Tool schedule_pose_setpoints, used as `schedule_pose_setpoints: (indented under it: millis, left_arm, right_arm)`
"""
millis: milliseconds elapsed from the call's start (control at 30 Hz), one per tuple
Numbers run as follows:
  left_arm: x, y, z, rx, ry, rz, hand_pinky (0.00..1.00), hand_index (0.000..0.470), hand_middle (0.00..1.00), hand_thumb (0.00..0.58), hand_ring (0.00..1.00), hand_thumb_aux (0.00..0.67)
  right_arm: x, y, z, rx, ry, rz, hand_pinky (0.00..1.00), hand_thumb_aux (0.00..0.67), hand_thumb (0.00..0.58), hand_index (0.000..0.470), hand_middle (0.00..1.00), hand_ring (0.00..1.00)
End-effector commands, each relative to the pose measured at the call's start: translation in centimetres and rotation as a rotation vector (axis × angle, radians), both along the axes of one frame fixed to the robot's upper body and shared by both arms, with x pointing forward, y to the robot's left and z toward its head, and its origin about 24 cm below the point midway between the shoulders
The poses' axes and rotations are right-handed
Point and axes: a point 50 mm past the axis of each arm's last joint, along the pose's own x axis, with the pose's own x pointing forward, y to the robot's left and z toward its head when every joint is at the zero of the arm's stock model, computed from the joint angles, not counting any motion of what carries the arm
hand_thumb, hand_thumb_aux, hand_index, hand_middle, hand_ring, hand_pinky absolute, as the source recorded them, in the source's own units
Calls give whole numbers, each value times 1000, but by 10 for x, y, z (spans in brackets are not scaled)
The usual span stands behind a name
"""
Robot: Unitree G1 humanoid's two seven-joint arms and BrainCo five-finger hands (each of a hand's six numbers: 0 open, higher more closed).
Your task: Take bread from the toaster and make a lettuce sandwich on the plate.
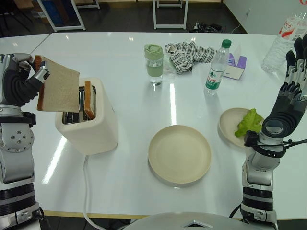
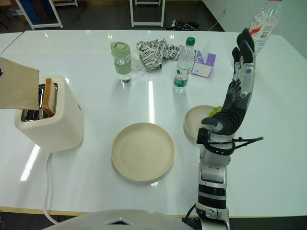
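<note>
My left hand (image 1: 29,72) is shut on a slice of bread (image 1: 59,87), held upright just above the left slot of the cream toaster (image 1: 91,127). A second slice (image 1: 88,99) still stands in the toaster's right slot. The large empty cream plate (image 1: 179,154) lies in the middle of the table. A smaller plate (image 1: 229,125) to its right carries a lettuce leaf (image 1: 249,123). My right hand (image 1: 293,72) is raised upright beside that small plate, fingers straight and holding nothing.
At the back stand a green-lidded cup (image 1: 154,63), a striped cloth (image 1: 189,55), a plastic bottle with a green cap (image 1: 217,67), a tissue pack (image 1: 235,67) and another bottle (image 1: 284,40). The toaster's cord (image 1: 86,184) runs to the front edge.
</note>
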Motion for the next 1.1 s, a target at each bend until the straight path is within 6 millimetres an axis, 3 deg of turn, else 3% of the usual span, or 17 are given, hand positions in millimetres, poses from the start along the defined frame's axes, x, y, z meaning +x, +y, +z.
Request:
schedule_pose_setpoints:
  millis: [33,400,700,800,1100]
  left_arm:
    - [1,-10,16,26,-67,-53,1000,470,1000,580,1000,670]
    - [10,-33,38,68,-142,-180,1000,470,1000,580,1000,670]
    - [35,-115,30,31,-57,-547,1000,470,1000,580,1000,670]
    - [38,-137,20,21,-18,-634,1000,470,1000,580,1000,670]
    - [24,-201,-43,-132,257,-931,1000,470,1000,580,1000,670]
  right_arm:
    - [3,2,0,1,-2,7,0,0,0,0,0,0]
    - [8,8,0,4,-4,24,0,0,0,0,0,0]
    - [20,5,3,22,-21,22,0,0,0,0,0,0]
    - [25,5,4,31,-29,23,0,0,0,0,0,0]
    - [36,-3,10,75,-49,3,0,0,0,0,0,0]
